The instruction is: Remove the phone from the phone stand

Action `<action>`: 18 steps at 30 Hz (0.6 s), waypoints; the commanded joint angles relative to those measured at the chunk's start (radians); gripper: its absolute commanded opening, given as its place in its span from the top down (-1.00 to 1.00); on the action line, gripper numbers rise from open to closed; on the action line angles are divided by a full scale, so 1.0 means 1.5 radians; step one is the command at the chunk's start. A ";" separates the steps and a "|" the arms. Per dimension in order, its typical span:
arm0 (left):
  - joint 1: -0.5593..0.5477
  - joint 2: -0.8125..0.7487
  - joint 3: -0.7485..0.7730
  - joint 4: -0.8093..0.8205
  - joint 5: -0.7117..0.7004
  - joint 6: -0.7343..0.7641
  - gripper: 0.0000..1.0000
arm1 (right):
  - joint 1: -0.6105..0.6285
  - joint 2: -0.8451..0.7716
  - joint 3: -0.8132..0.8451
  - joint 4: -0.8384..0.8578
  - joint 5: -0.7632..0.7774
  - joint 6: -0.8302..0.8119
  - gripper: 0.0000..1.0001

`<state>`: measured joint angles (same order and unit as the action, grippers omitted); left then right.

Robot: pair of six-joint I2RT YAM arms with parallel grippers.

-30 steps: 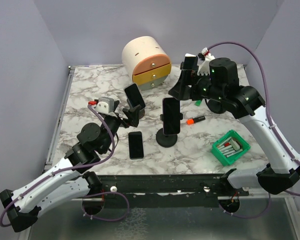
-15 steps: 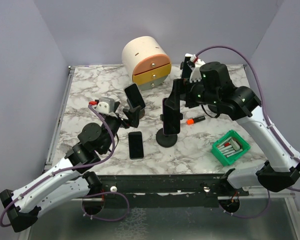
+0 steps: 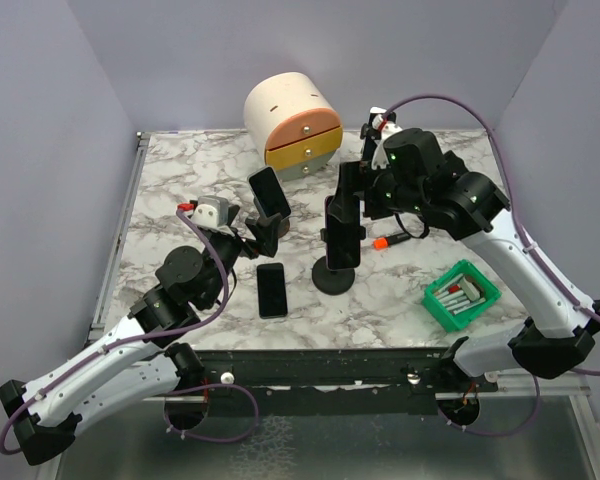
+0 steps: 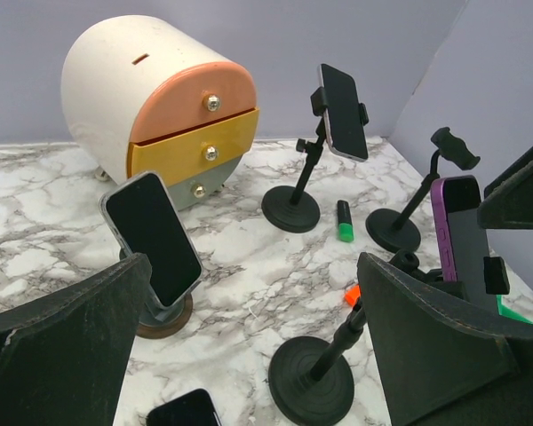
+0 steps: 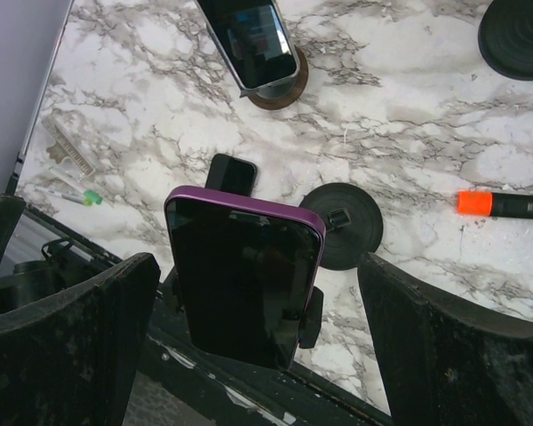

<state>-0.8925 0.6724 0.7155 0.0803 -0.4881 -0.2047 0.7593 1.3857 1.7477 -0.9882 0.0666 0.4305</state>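
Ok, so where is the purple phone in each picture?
Top external: the purple phone stands upright near the middle of the picture.
Left wrist: at the far right, seen from an angle.
Right wrist: just left of centre, in the lower half, with its screen facing the camera.
Shared landmark: the orange marker lies near the phone in all three.

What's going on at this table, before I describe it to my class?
The right gripper hangs open over the purple phone, which sits clamped upright in its black stand mid-table. Nothing grips the phone yet. The left gripper is open too, held low and holding nothing. Another phone lies flat on the marble.
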 commanded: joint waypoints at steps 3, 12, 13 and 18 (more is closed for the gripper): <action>-0.003 -0.008 -0.004 -0.005 0.008 0.000 -0.98 | 0.010 0.018 0.015 -0.011 0.010 0.006 -0.99; -0.002 -0.007 -0.006 -0.005 0.007 -0.001 -0.98 | 0.014 0.044 0.038 -0.037 0.046 0.001 -0.99; -0.002 -0.007 -0.005 -0.005 0.006 -0.001 -0.98 | 0.016 0.046 0.041 -0.041 0.050 0.003 -0.99; -0.002 -0.005 -0.003 -0.007 0.007 -0.001 -0.98 | 0.037 0.061 0.064 -0.063 0.073 0.015 -0.99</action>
<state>-0.8925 0.6712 0.7155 0.0784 -0.4877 -0.2047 0.7853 1.4578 1.7969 -1.0229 0.1188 0.4366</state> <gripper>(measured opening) 0.990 0.995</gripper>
